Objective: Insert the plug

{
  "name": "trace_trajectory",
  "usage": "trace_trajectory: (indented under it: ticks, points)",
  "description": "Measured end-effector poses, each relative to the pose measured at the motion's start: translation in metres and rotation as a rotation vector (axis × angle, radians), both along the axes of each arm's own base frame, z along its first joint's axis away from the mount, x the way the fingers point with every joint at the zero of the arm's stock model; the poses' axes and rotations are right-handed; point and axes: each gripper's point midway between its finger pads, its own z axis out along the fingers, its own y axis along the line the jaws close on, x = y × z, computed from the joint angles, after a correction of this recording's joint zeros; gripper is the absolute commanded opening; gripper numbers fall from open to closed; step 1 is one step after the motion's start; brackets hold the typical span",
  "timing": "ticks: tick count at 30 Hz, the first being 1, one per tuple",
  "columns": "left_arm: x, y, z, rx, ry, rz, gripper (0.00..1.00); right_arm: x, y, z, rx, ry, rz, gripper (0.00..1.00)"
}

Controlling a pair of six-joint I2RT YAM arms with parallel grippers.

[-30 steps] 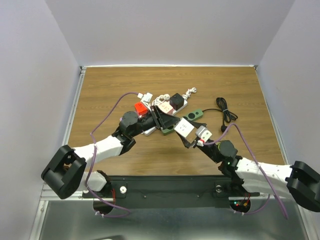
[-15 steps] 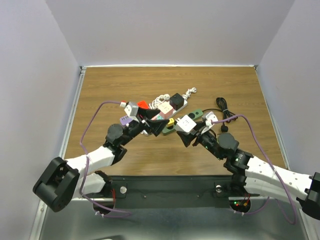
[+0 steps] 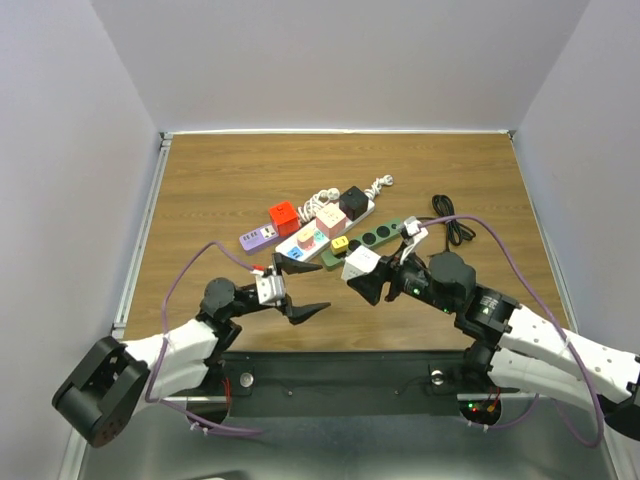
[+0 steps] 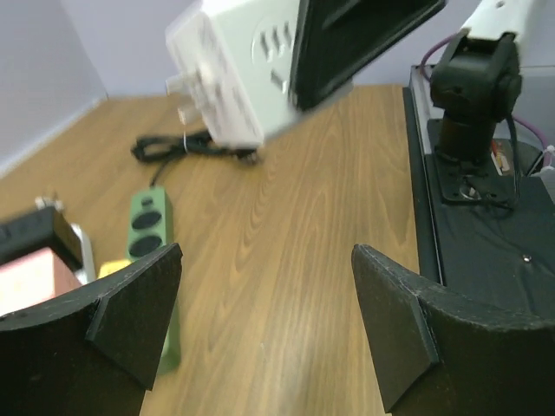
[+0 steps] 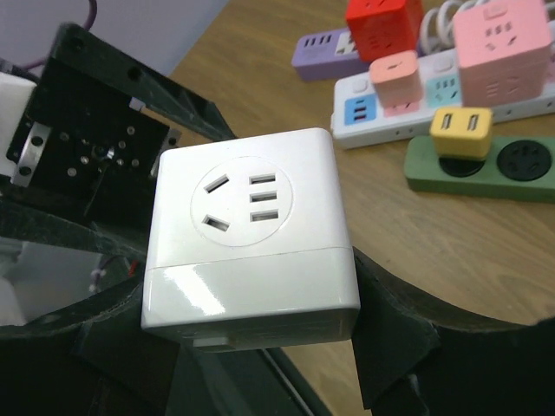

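**Currently: white cube plug gripped in the right tool, not yet seated**

Presently the right tool (image 5: pixel 253 342) is found clenched on the white cube plug (image 5: pixel 251 225). The plug is held clear of the surface (image 3: pixel 220 180), near the close end of the green strip (image 3: pixel 382 235). The left tool (image 3: pixel 303 288) is found released, its jaws wide with nothing between them, and it is well apart from the strips.

The step in hand is judged to be the carry to a free socket. It is advised that:
- the cube be turned until its prongs face down;
- it be squared over an open socket of the green strip, beside the yellow adapter (image 5: pixel 460 132);
- it be lowered straight, without rocking.

The strip looks light, so it may have to be steadied by the left tool, or it could be pushed aside.

Not established:
- The prongs are hidden in the right wrist view and only blurred in the left wrist view.
- Where the black cable (image 3: pixel 455 225) ends cannot be made out.
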Motion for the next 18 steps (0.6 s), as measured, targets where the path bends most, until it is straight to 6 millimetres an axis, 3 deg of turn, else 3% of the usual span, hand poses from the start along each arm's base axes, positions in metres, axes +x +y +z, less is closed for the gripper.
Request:
trace_trajectory:
  ticks: [4, 8, 11, 14, 18]
  points:
    - [-0.019, 0.0, 0.026, -0.049, -0.152, -0.057, 0.89, -0.02, 0.009, -0.009, -0.005, 0.102, 0.097, 0.0]
    - [-0.054, -0.005, 0.055, -0.123, -0.327, -0.143, 0.89, -0.035, 0.018, -0.02, -0.025, 0.195, 0.177, 0.0]
    - [-0.072, -0.012, 0.066, -0.15, -0.393, -0.183, 0.89, -0.043, 0.026, -0.021, -0.032, 0.246, 0.227, 0.01]
    - [-0.074, -0.017, 0.071, -0.149, -0.425, -0.182, 0.89, -0.047, 0.032, -0.015, -0.027, 0.274, 0.26, 0.0]
    - [-0.068, -0.024, 0.062, -0.106, -0.424, -0.159, 0.89, -0.05, 0.035, -0.009, -0.028, 0.296, 0.282, 0.0]
